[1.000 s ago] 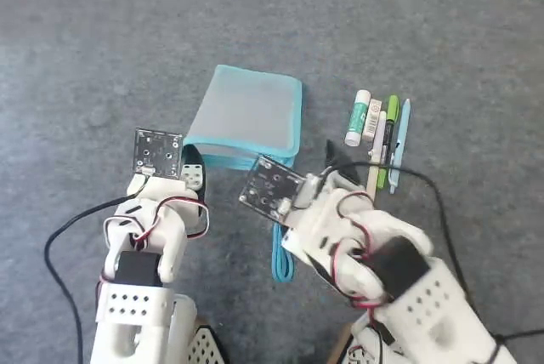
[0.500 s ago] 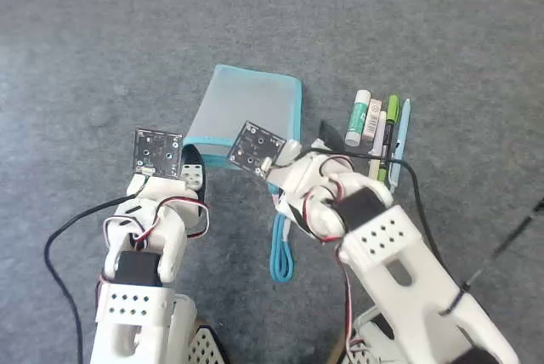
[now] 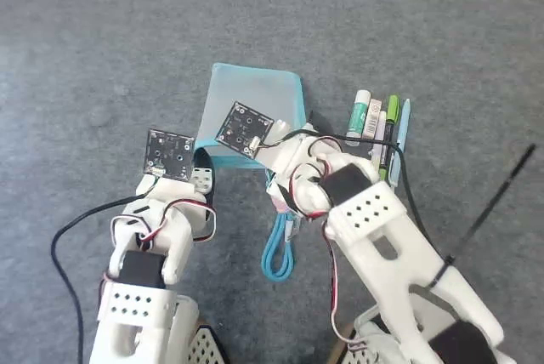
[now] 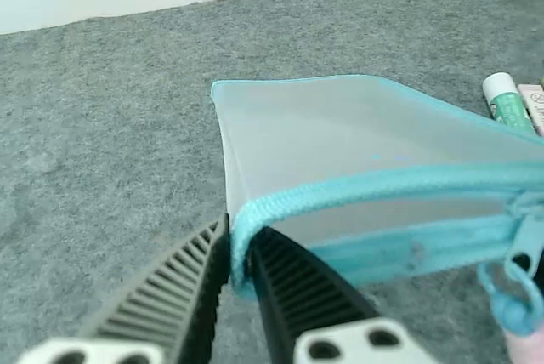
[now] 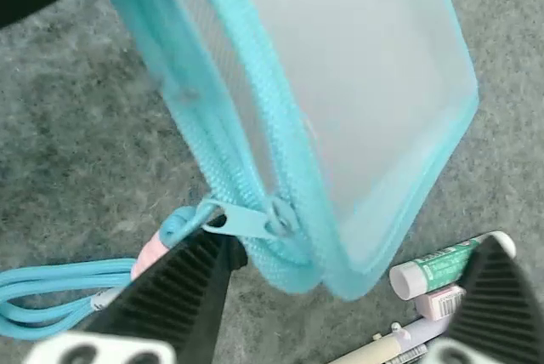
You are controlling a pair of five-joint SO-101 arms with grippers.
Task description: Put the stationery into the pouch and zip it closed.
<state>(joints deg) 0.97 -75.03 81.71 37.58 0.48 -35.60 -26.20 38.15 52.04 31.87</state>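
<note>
Since the pouch (image 3: pixel 255 109) is light, floppy mesh with its zipper edge held up off the carpet (image 3: pixel 102 66) beside the stationery (image 3: pixel 378 130), it'll probably buckle if pushed. Your left gripper (image 4: pixel 238 235) is pinching its zipper-edge corner. Your right gripper (image 5: pixel 353 253) gapes wide over the zipper pull (image 5: pixel 246 221), so grab that stiff little tab.

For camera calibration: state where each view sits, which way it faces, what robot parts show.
High view: fixed above the table, looking down on the pouch, the stationery beside it, the left arm and right arm.
Left wrist view: on the left arm, facing along the left tool, shut on the pouch's corner.
Right wrist view: on the right arm, facing down past the open right tool at the zipper pull.
Shared: both wrist views show the pouch and the glue stick.
</note>
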